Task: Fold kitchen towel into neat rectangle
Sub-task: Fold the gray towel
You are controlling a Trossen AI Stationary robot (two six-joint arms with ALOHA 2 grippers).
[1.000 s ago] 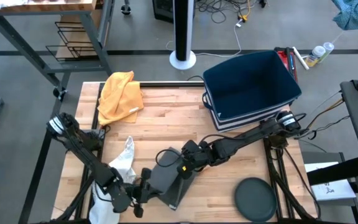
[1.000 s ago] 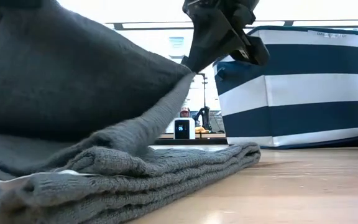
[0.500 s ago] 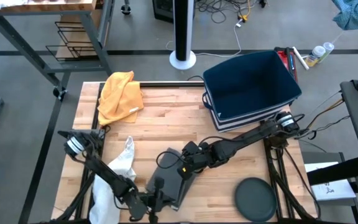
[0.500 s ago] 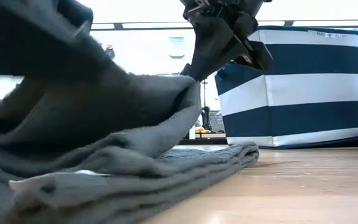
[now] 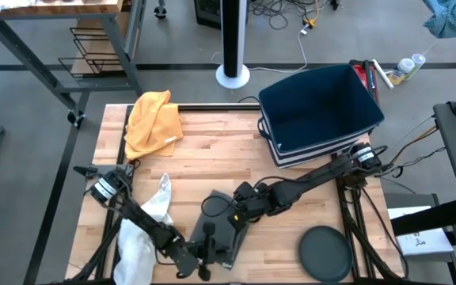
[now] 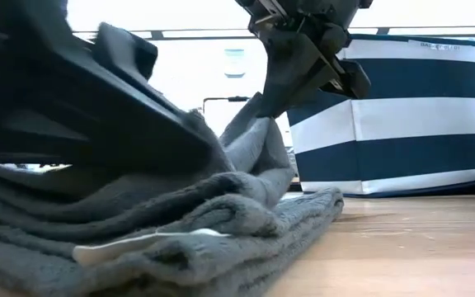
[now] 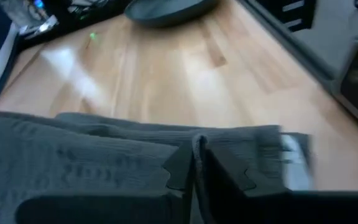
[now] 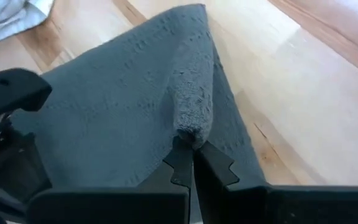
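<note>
You have the grey kitchen towel [image 5: 222, 227] lying near the 6 o'clock edge of the tabletop [image 5: 212, 150], already doubled over itself: the low view shows several layers stacked, with a white label poking out at the near side. The fold is not finished. The right gripper [image 8: 192, 151] is clamped tight on a raised corner of the cloth, holding it up as a ridge at about 2 o'clock of the pile. The left gripper [image 7: 194, 163] sits at the pile's 7 o'clock side with a fold of towel between its fingers; whether it is holding or letting go, you cannot tell. What is left, in my judgement, is laying that lifted corner flat and squaring the edges. Both arms cover part of the towel from above, so some of its outline and edge alignment stays hidden.
</note>
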